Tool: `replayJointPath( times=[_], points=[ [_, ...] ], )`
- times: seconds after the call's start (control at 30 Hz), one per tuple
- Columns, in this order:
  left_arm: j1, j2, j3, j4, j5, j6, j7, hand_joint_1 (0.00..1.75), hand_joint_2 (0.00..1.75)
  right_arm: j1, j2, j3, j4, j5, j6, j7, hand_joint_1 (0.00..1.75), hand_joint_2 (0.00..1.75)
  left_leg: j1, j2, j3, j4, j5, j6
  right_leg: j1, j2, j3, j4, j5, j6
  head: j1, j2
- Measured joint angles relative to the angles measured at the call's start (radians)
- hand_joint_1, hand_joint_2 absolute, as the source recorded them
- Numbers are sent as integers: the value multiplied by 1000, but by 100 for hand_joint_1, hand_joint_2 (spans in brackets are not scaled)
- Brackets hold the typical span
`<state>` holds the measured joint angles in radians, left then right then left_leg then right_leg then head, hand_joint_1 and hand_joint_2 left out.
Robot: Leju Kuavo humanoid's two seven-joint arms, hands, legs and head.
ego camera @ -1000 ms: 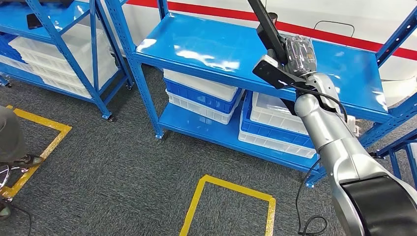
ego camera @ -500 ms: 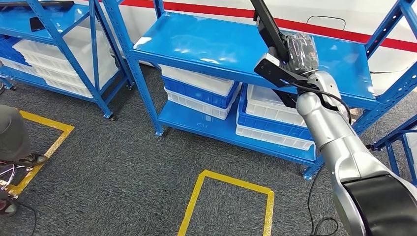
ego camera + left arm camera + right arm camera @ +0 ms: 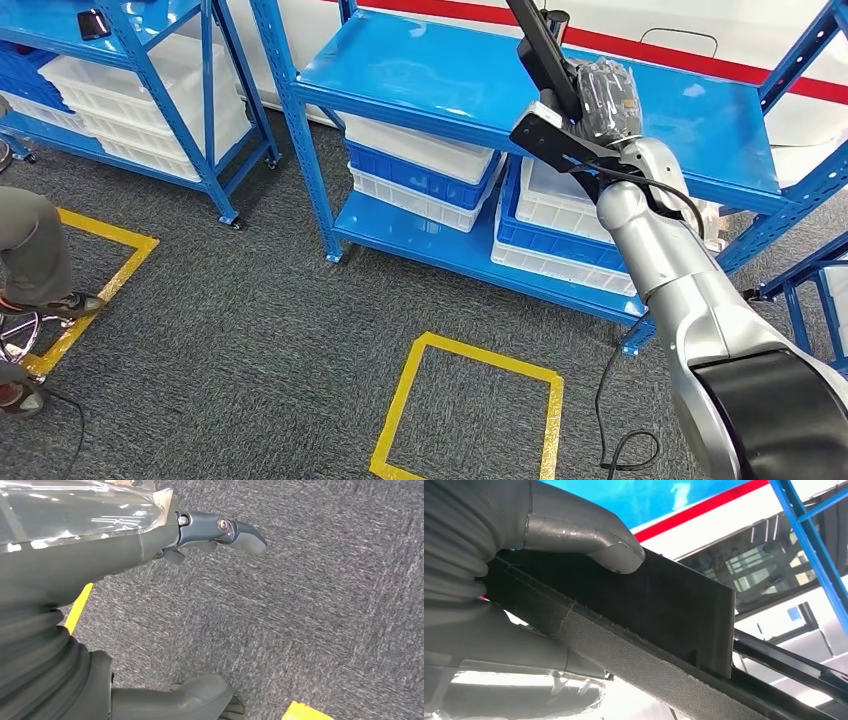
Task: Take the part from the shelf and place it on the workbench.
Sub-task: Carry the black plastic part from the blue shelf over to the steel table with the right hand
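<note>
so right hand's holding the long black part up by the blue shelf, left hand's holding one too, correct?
Not quite. The right hand does grip the long black part by the blue shelf, as the head view shows. The left hand holds nothing; the left wrist view shows it over grey carpet.

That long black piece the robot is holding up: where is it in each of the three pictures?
Head view: long black part, upper centre-right, held by the right hand.
Right wrist view: black slab across the middle, under the thumb.
Left wrist view: not in it.
Shared landmark: red stripe.
</note>
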<state>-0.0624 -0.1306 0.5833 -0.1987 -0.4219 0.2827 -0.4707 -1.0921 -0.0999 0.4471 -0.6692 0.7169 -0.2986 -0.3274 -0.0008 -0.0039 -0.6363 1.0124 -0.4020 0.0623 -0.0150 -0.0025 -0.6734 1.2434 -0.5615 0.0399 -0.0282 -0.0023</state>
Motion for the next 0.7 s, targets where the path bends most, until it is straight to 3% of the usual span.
replayJointPath(
  times=[0.07, 0.1, 0.17, 0.23, 0.3, 0.4, 0.43, 0.47, 0.5, 0.6, 0.63, 0.7],
  points=[
    [0, -1, 0, 0, 0, 0, 0, 0, 175, -4, 2, 0, 1, 1, 1, 3, 175, 175, -5, 0, -10, 1, 10, -5, 4, 0, 90, -144, 39, 3, 0, 0],
    [0, -1, 0, 0, 0, 0, 0, 0, 175, -8, 4, 0, 1, 1, 2, 3, 175, 175, -7, 0, -15, 2, 15, -9, 8, 0, 120, -199, 54, 1, -1, 0],
    [-1, -1, 0, 0, 1, 0, 0, 0, 175, -13, 8, 0, 1, 2, 3, 5, 175, 175, -10, 1, -23, 4, 26, -18, 15, 0, 137, -241, 66, -8, -1, 0],
    [1, 0, 1, 0, 2, 0, 0, 0, 175, -15, 11, 1, 3, 3, 7, 9, 175, 175, -9, 0, -31, 5, 32, -28, 8, -1, 129, -241, 80, -18, -1, 0],
    [3, 0, 2, 0, 2, 0, 0, 0, 175, -17, 16, 3, 4, 4, 9, 13, 175, 175, -4, -1, -50, 41, -5, -42, -2, -3, 120, -244, 96, -31, -4, 0],
    [4, 0, 4, 0, 3, 0, 0, 0, 175, -19, 23, 5, 5, 8, 10, 15, 175, 175, 8, 0, -104, 215, -126, -62, -3, -5, 100, -243, 115, -44, -8, 0],
    [4, 0, 5, 0, 4, 0, 0, 0, 175, -18, 24, 6, 5, 9, 10, 15, 175, 175, 12, 0, -112, 261, -147, -66, -2, -5, 92, -242, 121, -43, -8, 0],
    [3, 0, 6, 0, 4, 0, 0, 0, 175, -18, 24, 7, 5, 9, 10, 16, 175, 175, 16, 0, -105, 274, -151, -69, -2, -5, 85, -241, 126, -41, -8, 0],
    [4, 0, 7, 0, 5, 0, 0, 0, 175, -17, 25, 7, 5, 9, 10, 17, 175, 175, 20, 1, -78, 246, -137, -71, -3, -5, 79, -240, 131, -37, -8, 0],
    [2, 0, 8, 0, 6, 0, 0, 0, 175, -18, 25, 7, 5, 10, 9, 21, 175, 175, 25, 0, 46, 62, -82, -68, -3, -5, 67, -237, 141, -24, -8, 0],
    [2, 0, 9, 0, 6, 0, 0, 0, 175, -18, 25, 7, 4, 11, 9, 21, 175, 175, 23, -1, 65, 28, -75, -64, -1, -5, 63, -235, 146, -18, -7, 0],
    [2, 0, 9, 0, 6, 0, 0, 0, 175, -18, 26, 7, 4, 12, 9, 22, 175, 175, 14, -3, 65, 14, -68, -51, 1, -5, 55, -235, 156, -2, -7, 0]
  ],
)
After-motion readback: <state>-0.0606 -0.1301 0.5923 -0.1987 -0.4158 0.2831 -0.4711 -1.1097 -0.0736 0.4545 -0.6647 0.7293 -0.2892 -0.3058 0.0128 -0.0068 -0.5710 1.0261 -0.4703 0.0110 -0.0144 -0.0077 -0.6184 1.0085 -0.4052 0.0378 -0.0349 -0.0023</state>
